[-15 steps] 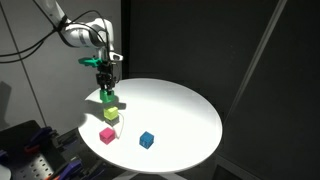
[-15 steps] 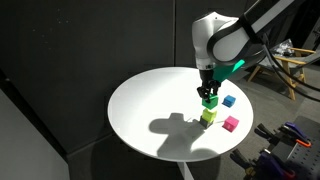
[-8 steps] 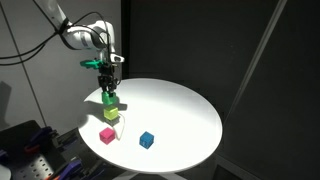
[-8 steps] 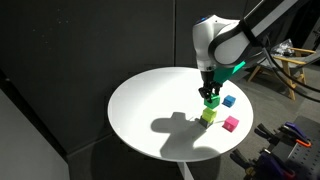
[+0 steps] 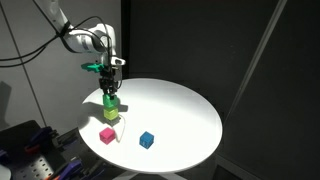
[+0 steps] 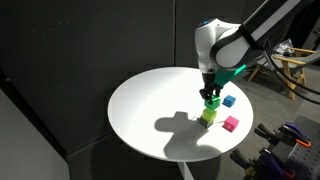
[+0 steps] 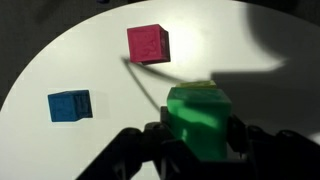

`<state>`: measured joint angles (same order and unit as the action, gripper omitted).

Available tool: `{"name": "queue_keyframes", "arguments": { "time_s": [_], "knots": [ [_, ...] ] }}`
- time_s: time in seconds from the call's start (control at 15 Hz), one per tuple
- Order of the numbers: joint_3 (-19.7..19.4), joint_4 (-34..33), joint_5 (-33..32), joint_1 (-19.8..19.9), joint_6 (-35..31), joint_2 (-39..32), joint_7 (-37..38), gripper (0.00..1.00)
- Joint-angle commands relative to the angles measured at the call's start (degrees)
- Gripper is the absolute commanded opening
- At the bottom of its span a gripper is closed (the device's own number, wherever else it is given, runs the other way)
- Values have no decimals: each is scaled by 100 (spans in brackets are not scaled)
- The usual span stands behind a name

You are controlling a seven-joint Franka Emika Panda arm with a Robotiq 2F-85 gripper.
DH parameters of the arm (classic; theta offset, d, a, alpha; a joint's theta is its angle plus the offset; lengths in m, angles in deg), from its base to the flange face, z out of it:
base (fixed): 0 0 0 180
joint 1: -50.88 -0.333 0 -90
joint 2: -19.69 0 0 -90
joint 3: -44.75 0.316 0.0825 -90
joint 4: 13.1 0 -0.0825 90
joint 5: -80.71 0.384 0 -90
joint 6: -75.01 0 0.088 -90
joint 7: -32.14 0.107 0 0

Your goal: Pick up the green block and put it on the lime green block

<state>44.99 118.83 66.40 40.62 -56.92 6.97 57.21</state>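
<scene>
Fingers of the robot's hand [image 5: 108, 91] are pinching the small saturated green cube [image 5: 109, 99] by opposite sides, holding it squarely over the pale lime green cube [image 5: 110, 113] (whether the two are touching, I cannot tell), presumably so it lands flush. Nearby, a pink cube [image 5: 107, 135] and a blue cube [image 5: 147, 140] are sitting apart on the round white surface [image 5: 185, 105]. A dark backdrop [image 5: 250, 60] is enclosing everything.

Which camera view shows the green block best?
The wrist view: the green block sits large in the foreground, held in the gripper. In both exterior views it is only a small cube just above the lime green block.
</scene>
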Motion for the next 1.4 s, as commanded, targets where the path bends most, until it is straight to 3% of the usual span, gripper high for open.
{"name": "queue_keyframes", "arguments": {
  "time_s": [0.0, 1.13, 1.2, 1.27, 1.33],
  "knots": [
    [-12, 94, -117, 53, -197, 6, 98, 28],
    [-57, 183, -92, 33, -432, -103, 64, 28],
    [-58, 189, -89, 34, -434, -99, 64, 78],
    [-57, 194, -80, 37, -437, -96, 59, 79],
    [-57, 195, -78, 37, -437, -96, 59, 85]
  ]
}}
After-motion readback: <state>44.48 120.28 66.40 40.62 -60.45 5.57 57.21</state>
